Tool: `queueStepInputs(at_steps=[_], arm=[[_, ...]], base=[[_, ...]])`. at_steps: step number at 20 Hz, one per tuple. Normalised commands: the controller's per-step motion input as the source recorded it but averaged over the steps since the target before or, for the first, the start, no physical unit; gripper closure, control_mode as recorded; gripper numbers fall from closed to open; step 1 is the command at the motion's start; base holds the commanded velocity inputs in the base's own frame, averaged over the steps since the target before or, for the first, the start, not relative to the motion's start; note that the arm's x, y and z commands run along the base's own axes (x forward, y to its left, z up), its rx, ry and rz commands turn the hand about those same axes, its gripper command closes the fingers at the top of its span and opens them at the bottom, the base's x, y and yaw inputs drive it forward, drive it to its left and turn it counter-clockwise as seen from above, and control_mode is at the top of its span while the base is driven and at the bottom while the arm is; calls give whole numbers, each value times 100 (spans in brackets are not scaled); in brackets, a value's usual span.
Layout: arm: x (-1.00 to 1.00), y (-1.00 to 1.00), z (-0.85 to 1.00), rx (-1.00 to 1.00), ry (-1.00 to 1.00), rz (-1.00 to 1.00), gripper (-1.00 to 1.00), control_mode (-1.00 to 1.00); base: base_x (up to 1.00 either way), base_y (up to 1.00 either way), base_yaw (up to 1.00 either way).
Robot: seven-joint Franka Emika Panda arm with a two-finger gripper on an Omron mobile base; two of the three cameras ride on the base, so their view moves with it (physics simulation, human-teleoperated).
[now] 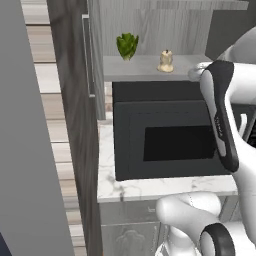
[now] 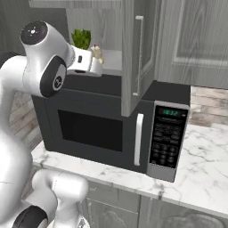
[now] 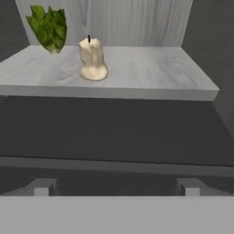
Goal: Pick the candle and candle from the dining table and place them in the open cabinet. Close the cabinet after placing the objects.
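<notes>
Cabinet [image 2: 138, 53] above the microwave [image 1: 165, 135], doors open, pale shelf [image 3: 137, 73] exposed. Microwave sits on marble counter [image 2: 200, 169], directly under the shelf. Arm reaches up in front of the microwave, wrist at shelf height. Green leafy thing [image 3: 48, 27] at shelf back-left. Cream candle [image 3: 93, 59] upright on shelf, wick up, just beside the greens, not touching. Gripper [image 3: 116, 187] w/ fingers spread wide apart, nothing between them, pulled back from shelf edge, well apart from candle.
</notes>
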Motion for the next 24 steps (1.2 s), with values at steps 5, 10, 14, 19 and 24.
queueStepInputs(at_steps=[5,10,14,19,24], arm=[[-62,15,-11,0,0,0,-100,-100],[-57,15,-11,0,0,0,-100,-100],[-43,6,-6,0,0,0,-100,100],[0,0,0,0,0,0,-100,100],[0,0,0,0,0,0,-100,100]], base=[[0,0,0],[0,0,0],[-15,2,0],[-51,16,-1],[-60,0,-15]])
